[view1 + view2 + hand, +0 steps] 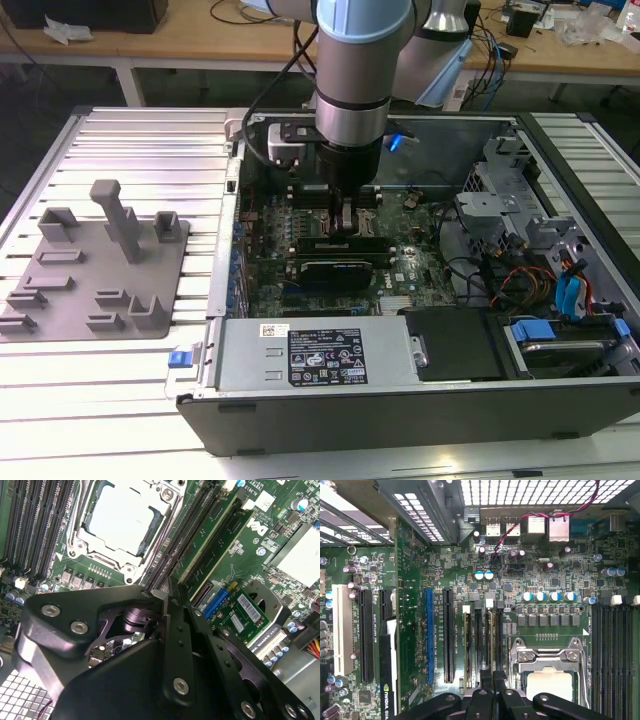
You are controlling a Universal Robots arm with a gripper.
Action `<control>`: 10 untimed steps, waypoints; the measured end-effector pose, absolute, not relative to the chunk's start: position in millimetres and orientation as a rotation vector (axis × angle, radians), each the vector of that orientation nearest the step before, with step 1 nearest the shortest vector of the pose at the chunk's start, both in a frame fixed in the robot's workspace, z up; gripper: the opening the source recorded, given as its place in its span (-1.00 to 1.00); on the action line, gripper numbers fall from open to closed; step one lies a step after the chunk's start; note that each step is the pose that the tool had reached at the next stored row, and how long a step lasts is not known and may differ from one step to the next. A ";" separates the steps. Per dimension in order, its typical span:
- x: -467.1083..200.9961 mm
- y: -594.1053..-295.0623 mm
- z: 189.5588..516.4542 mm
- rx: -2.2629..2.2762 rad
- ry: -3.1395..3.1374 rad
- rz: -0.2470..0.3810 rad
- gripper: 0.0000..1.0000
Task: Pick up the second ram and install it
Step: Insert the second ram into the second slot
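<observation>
Gripper (pixel 492 680) fingers together, pressing second ram (pixel 490 645) edge-on into its motherboard (pixel 410 630) slot; light, stiff, fragile, grip long edges

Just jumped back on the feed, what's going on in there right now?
The arm has its end effector down inside the open computer case, over the memory slots beside the processor socket. In the first wrist view it sits at about the middle of the second ram, which stands edge-up in its slot. Another stick stands in a nearby slot. I cannot tell whether the second ram is fully seated. The grey fixture tray lies outside the case, on the exterior view's left.
</observation>
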State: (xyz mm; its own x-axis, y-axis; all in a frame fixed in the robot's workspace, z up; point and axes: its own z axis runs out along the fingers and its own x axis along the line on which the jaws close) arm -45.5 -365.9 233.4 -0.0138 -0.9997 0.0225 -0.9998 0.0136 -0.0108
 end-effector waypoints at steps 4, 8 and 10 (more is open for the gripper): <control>-45.5 -365.9 231.4 2.200 -2.231 0.037 -0.82; -45.6 -366.0 229.1 2.200 -2.230 0.037 -0.82; -45.5 -365.9 228.7 2.200 -2.230 0.037 -0.82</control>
State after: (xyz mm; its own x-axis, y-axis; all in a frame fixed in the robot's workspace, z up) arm -45.5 -365.9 228.7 -0.0138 -0.9997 0.0225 -0.9998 0.0136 -0.0108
